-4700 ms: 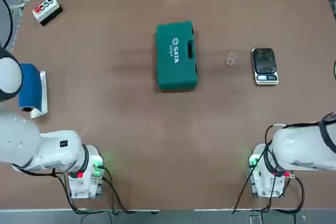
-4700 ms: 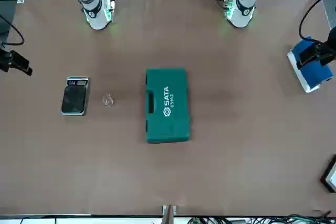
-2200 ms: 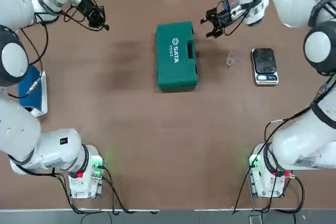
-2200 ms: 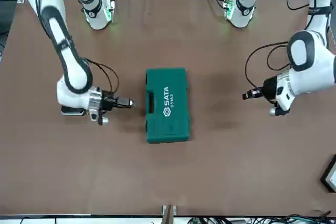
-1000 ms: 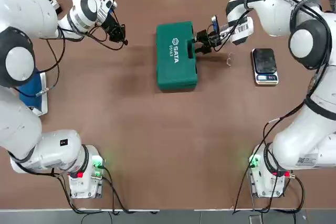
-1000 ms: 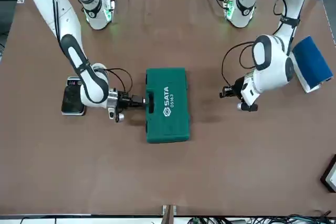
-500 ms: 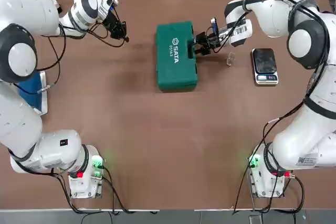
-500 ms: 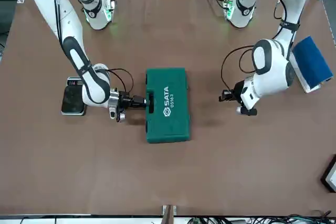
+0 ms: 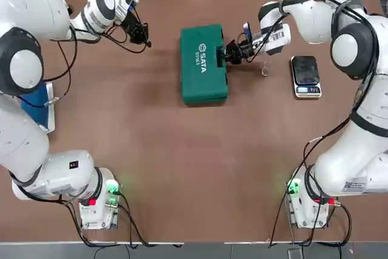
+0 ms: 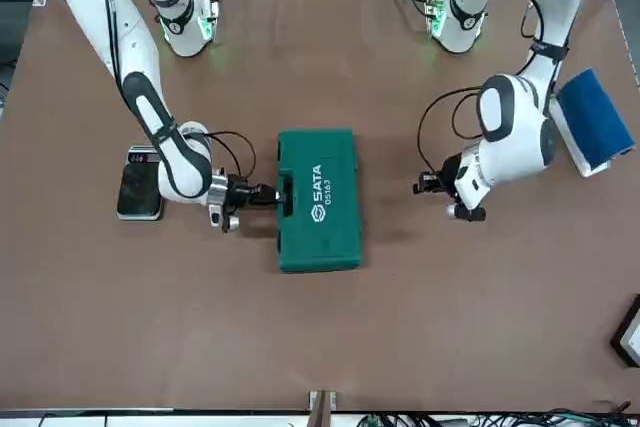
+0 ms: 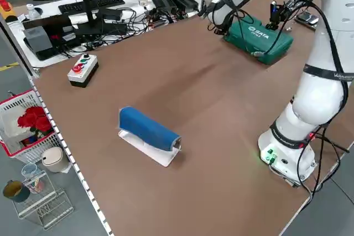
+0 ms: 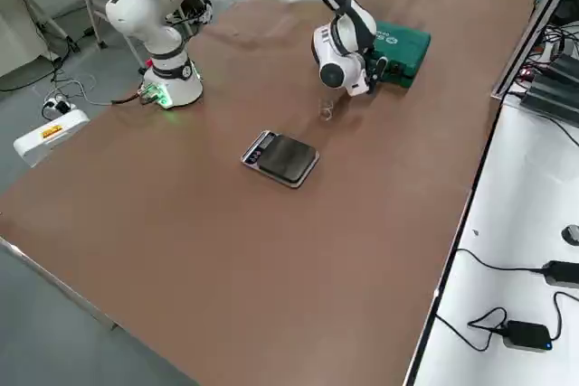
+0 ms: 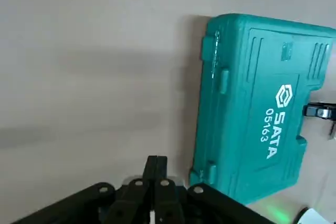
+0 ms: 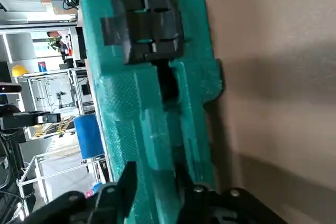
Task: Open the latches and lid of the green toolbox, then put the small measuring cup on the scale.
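Brown matte surface (image 9: 182,168), wide and mostly bare; the two arm bases with green lights sit at its near edge. Green toolbox (image 9: 203,63) lies flat and shut at the middle of the far half, lid (image 10: 325,197) up with the white SATA logo showing, handle edge facing right. One dark latch (image 14: 144,24) shows in the right wrist view, still closed against the case edge. Right gripper (image 9: 231,52) is at that handle edge, level with the surface, its fingers (image 14: 181,179) narrowed around the green moulding of the case beside the handle recess; whether they actually clamp it, cannot tell. Small measuring cup (image 9: 265,68) stands on the surface just right of the right gripper, between toolbox and scale (image 9: 305,75), apart from both. The scale lies well right of the toolbox, black plate bare. Left gripper (image 9: 145,42) hovers left of the toolbox over open surface, fingers (image 13: 156,169) pressed together, holding nothing. At the far left corner, a white box with coloured buttons (image 11: 82,70); at the left edge, a blue roll on a white base (image 11: 148,134). Beyond the far edge, a bench with cables, a keyboard (image 11: 91,4) and power bricks. Beside the left edge, on the floor, a red-rimmed basket with red flowers (image 11: 25,120) and a wire rack holding cups (image 11: 38,192).
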You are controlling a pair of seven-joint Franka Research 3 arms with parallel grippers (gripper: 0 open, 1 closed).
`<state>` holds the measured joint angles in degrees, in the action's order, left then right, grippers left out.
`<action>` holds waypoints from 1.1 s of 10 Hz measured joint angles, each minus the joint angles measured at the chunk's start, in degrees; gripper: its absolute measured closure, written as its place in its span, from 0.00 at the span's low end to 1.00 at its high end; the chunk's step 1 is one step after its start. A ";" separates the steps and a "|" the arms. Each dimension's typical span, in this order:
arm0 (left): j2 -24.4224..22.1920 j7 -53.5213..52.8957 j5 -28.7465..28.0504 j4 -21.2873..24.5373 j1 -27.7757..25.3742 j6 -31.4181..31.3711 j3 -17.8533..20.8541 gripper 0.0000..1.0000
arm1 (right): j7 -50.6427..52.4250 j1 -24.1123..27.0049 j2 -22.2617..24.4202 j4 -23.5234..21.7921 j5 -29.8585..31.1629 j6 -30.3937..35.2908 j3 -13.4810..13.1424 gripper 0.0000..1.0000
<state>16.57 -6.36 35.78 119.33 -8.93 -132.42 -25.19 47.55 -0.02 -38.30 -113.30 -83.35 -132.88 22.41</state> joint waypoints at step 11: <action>1.32 0.57 1.96 -0.76 0.94 -1.38 -0.17 0.99 | -13.98 -0.75 8.16 1.21 0.06 -0.71 3.57 0.56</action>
<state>17.89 -5.79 37.74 118.56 -8.00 -133.80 -25.36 33.57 -0.77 -30.14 -112.09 -83.29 -133.59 25.98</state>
